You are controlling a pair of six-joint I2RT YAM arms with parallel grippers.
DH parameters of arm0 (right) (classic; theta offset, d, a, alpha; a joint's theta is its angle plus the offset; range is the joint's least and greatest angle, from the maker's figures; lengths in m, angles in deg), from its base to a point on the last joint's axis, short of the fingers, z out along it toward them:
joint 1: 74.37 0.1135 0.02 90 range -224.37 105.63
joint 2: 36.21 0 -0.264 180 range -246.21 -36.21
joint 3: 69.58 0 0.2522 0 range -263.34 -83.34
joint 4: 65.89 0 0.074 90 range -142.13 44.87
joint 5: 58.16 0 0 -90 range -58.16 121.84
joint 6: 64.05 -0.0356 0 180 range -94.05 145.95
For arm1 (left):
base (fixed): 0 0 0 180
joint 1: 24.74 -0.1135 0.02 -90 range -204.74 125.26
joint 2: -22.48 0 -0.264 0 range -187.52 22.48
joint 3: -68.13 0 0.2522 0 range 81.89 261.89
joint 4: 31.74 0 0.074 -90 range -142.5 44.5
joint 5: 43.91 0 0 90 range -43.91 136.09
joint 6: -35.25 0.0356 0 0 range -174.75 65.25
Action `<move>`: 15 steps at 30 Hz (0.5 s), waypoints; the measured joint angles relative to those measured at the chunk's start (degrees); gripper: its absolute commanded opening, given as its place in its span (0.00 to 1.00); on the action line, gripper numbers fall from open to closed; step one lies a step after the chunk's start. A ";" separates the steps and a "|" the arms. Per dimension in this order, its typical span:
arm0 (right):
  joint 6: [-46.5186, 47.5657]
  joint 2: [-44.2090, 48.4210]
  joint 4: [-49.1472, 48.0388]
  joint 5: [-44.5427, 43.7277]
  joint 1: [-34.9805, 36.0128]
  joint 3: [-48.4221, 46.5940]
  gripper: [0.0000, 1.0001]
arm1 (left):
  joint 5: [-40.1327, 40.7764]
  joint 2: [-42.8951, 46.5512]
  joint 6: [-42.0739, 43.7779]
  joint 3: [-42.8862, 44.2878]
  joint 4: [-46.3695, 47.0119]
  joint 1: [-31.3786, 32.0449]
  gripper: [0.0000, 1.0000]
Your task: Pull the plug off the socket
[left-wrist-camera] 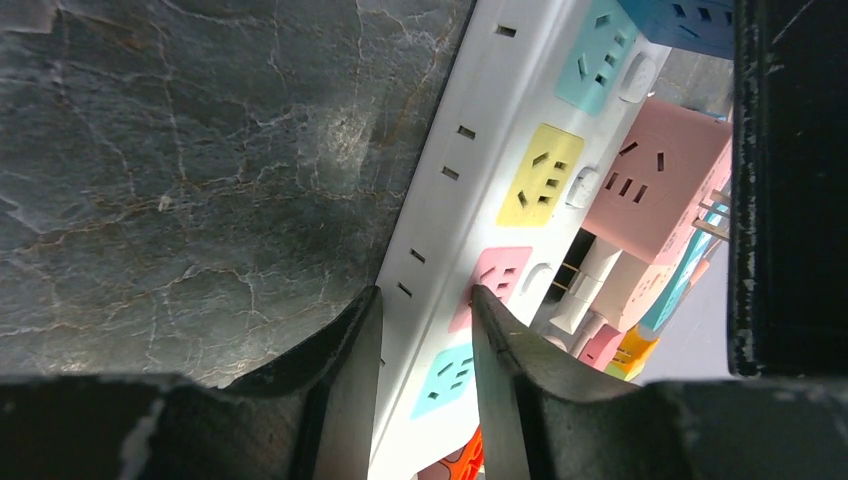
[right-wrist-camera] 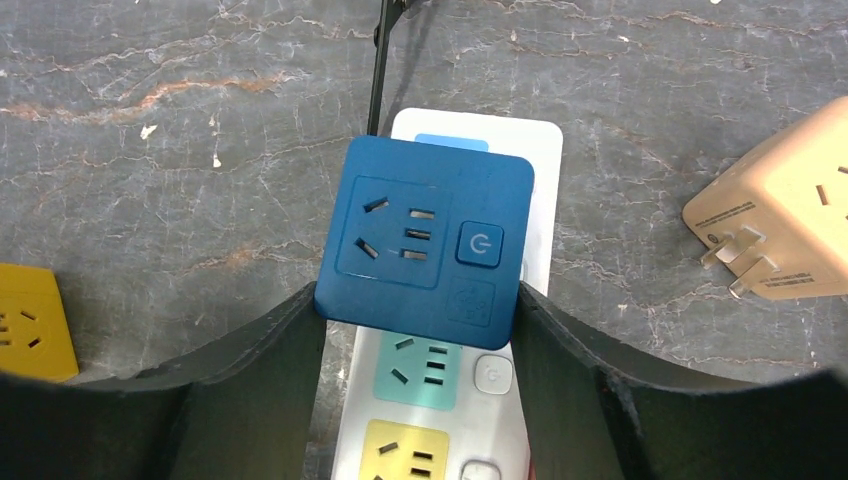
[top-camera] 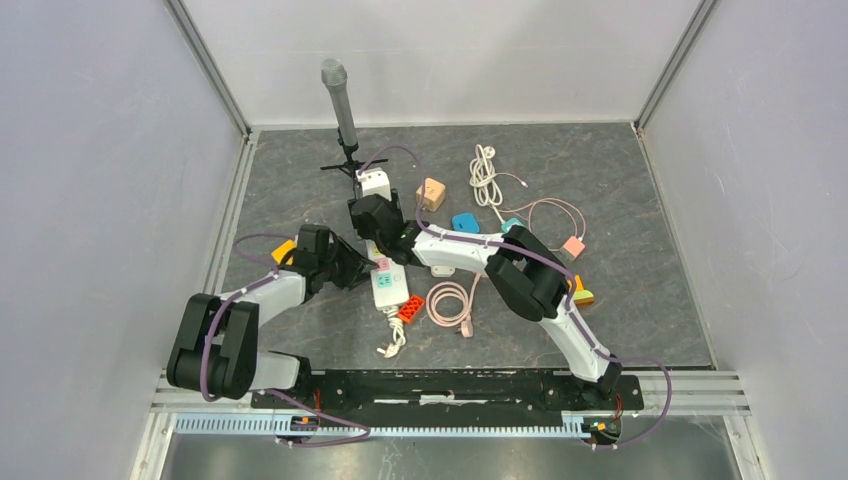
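A white power strip (top-camera: 388,287) with coloured sockets lies mid-table. It also shows in the left wrist view (left-wrist-camera: 500,120) and the right wrist view (right-wrist-camera: 500,400). A dark blue cube plug (right-wrist-camera: 425,240) with its own socket and button sits over the strip's far end; its corner shows in the left wrist view (left-wrist-camera: 680,20). I cannot tell whether its pins are still seated. My right gripper (right-wrist-camera: 418,310) is shut on the blue plug, fingers against both of its sides; the top view shows it (top-camera: 375,222) covering the plug. My left gripper (left-wrist-camera: 425,310) is shut on the strip's long edge (top-camera: 350,270).
A microphone on a stand (top-camera: 340,100) rises behind the strip. A tan cube adapter (right-wrist-camera: 790,230) lies to the right, a yellow one (right-wrist-camera: 30,320) to the left. A pink adapter (left-wrist-camera: 660,180), a coiled pink cable (top-camera: 450,302), a white cable (top-camera: 485,175) and a red piece (top-camera: 411,309) lie nearby.
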 measured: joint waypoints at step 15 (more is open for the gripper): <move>0.26 -0.52 1.53 1.31 0.07 -1.44 0.00 | 0.04 0.02 0.00 -0.90 1.62 -0.02 0.35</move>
